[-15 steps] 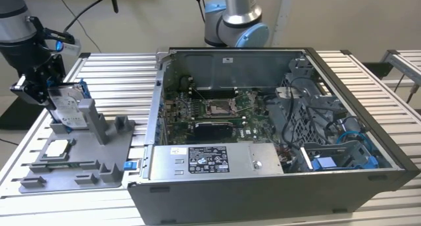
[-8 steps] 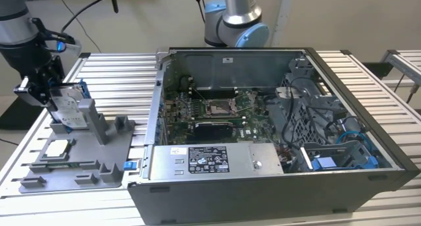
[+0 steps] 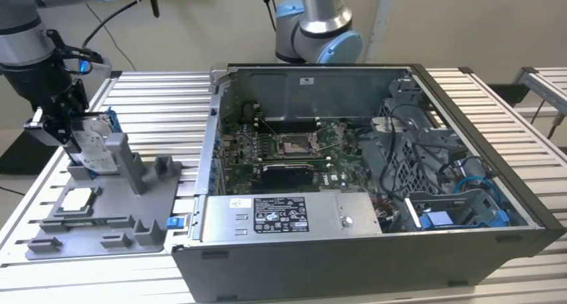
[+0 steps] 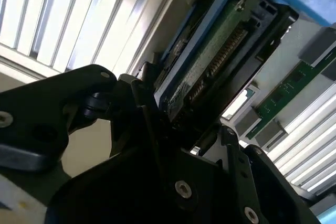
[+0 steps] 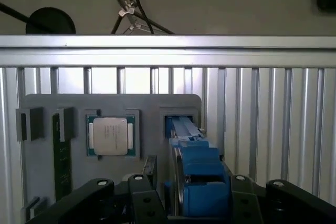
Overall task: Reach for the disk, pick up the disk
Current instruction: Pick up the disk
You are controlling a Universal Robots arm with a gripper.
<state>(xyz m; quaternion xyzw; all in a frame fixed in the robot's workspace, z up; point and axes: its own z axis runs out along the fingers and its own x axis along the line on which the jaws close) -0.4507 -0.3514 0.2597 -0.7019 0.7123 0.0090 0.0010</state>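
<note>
The disk (image 3: 95,145) is a silver drive with a white label in a blue caddy, standing on edge at the slot of the grey fixture (image 3: 115,218) on the exterior view's left. My gripper (image 3: 73,133) comes down on it from above, with black fingers on either side of it, open around the disk. In the first wrist view the blue caddy top (image 5: 198,179) sits between the fingers (image 5: 242,195), its lower end reaching the fixture's slot (image 5: 181,121). The second wrist view has the disk's green circuit board (image 4: 210,61) between my open fingers.
The fixture also carries a square silver chip (image 5: 110,136) and a green memory stick (image 5: 62,156). An open computer case (image 3: 354,184) stands just to the exterior view's right of the fixture. A second arm's base (image 3: 319,32) rises behind the case. Slatted aluminium table (image 3: 151,98) lies all around.
</note>
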